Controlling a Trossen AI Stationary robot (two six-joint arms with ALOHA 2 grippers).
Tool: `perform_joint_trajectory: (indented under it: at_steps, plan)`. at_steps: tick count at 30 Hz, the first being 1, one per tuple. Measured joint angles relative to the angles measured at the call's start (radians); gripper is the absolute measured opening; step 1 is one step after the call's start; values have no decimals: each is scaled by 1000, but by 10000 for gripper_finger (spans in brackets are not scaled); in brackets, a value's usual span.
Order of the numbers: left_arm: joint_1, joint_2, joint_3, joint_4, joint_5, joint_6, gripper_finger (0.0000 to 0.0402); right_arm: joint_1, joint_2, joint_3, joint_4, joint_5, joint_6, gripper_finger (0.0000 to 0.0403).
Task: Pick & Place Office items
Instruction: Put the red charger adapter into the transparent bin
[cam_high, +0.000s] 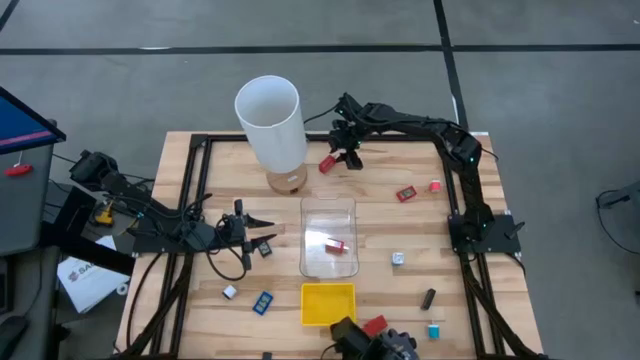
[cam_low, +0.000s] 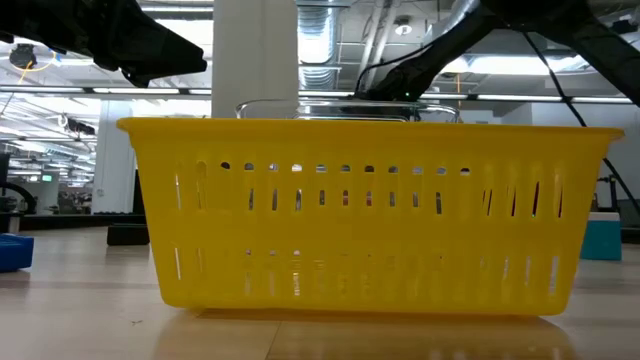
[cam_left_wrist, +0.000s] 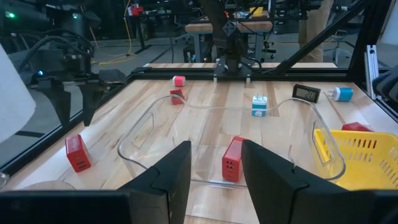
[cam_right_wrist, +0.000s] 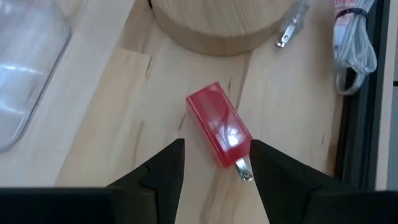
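Note:
My right gripper (cam_right_wrist: 214, 167) is open and hangs over a red block with metal prongs (cam_right_wrist: 217, 127) that lies flat on the table by the far edge (cam_high: 327, 163). Its fingers stand on either side of the block's prong end, and I see no touch. My left gripper (cam_high: 264, 230) is open and empty just left of the clear bin (cam_high: 328, 212), pointing at it (cam_left_wrist: 216, 177). A second red block (cam_left_wrist: 233, 158) lies on the bin's floor (cam_high: 335, 245). Other small pieces lie scattered: red (cam_high: 405, 193), pink (cam_high: 434, 185), white (cam_high: 398, 258), black (cam_high: 428, 298), blue (cam_high: 262, 302).
The tall white cylinder (cam_high: 270, 120) on a round wooden base (cam_right_wrist: 217, 25) stands close beside the right gripper. A white cable (cam_right_wrist: 351, 43) lies near the table's frame. The yellow tray (cam_high: 328, 303) sits at the near edge and fills the low view (cam_low: 370, 210).

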Motion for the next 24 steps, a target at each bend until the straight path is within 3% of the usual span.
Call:
perform_joint_trajectory:
  at_steps: [16, 24]
  plan:
    - [0, 0, 0, 0, 2, -1, 136, 23, 0, 0, 55, 5, 120, 176]
    - [0, 0, 0, 10, 27, -1, 136, 31, 0, 0, 50, 62, 177, 202]
